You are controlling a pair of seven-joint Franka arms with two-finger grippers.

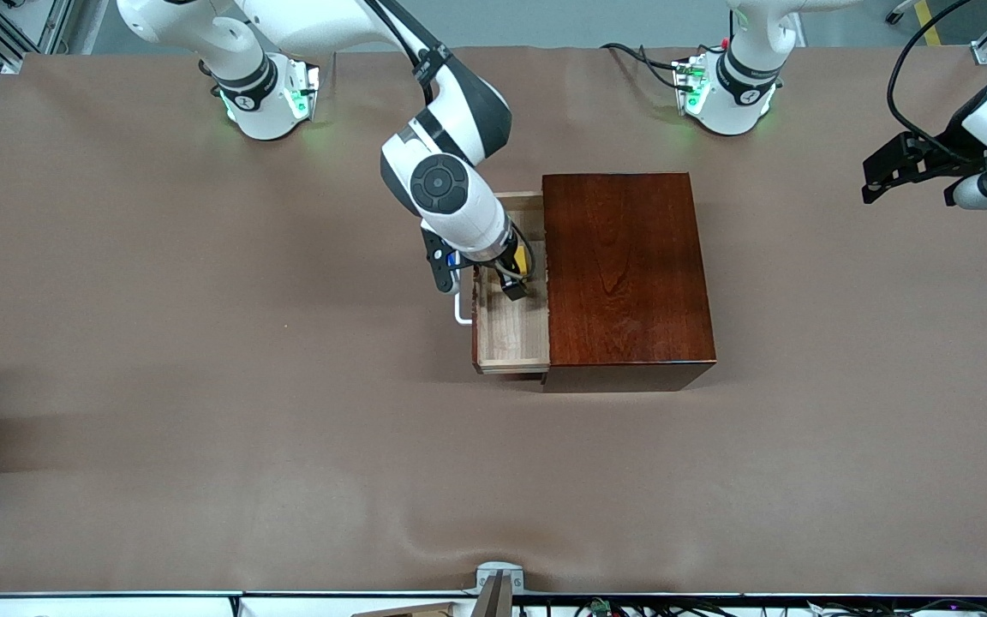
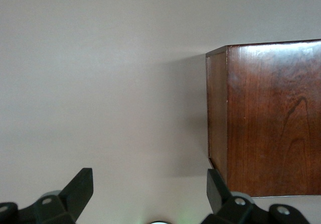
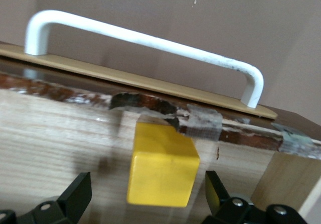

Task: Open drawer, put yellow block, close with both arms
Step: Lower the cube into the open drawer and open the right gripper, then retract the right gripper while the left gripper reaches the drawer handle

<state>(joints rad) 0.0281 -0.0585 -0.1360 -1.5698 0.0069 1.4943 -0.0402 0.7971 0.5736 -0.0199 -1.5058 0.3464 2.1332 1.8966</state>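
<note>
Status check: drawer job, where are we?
Done: drawer is pulled out of the box, and the yellow block lies in it. In hand: right gripper is open over the block, fingers clear of it. Left: closing the drawer; left gripper waits open at its end of the table.

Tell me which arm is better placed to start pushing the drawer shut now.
Probably the right. The right gripper hangs open over the pulled-out pale-wood drawer, with the small yellow cube lying inside, close to the white bar handle. The left gripper waits open, off toward its table end.
</note>
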